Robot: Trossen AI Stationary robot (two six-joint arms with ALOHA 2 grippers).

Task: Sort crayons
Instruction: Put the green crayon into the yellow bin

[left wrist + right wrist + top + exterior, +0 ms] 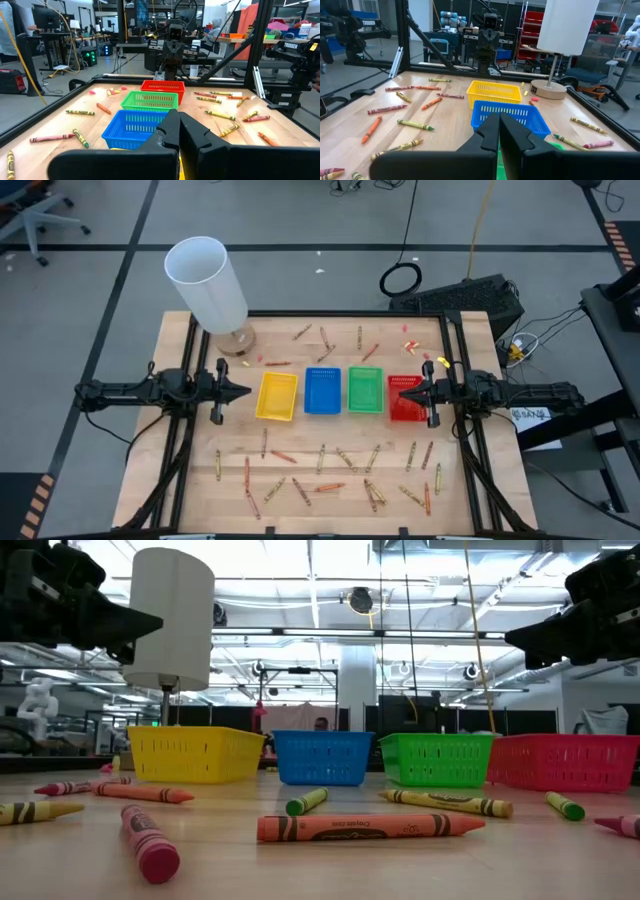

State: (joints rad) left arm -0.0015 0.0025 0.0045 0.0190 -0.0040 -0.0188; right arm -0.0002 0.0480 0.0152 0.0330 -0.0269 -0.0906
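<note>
While both arms hang level above the table with nothing in them, the crayons (330,475) lie loose on the wood on two sides of the row of four trays, most in a broad scatter on the side of the row away from the white lamp (208,285), a thinner handful on the lamp's side. The left gripper (243,392) sits just off the yellow tray (277,396) at one end of the row, its fingers pressed together on nothing; the right gripper (405,393) sits over the red tray (404,410) at the other end, likewise closed and empty. The blue tray (322,390) and green tray (365,390) stand between them, and none of the four shows a crayon inside. The likeliest trouble, I judge, is in the crowded patches beyond the trays: several crayons cross or touch, so a descending finger could nudge a neighbour and roll it, or pinch two at once. Some lie near the table's far edge from the lamp, where a push might send one off. The lamp's base (236,340) crowds one corner, leaving the left arm less room there; elsewhere the wood around the trays is open
</note>
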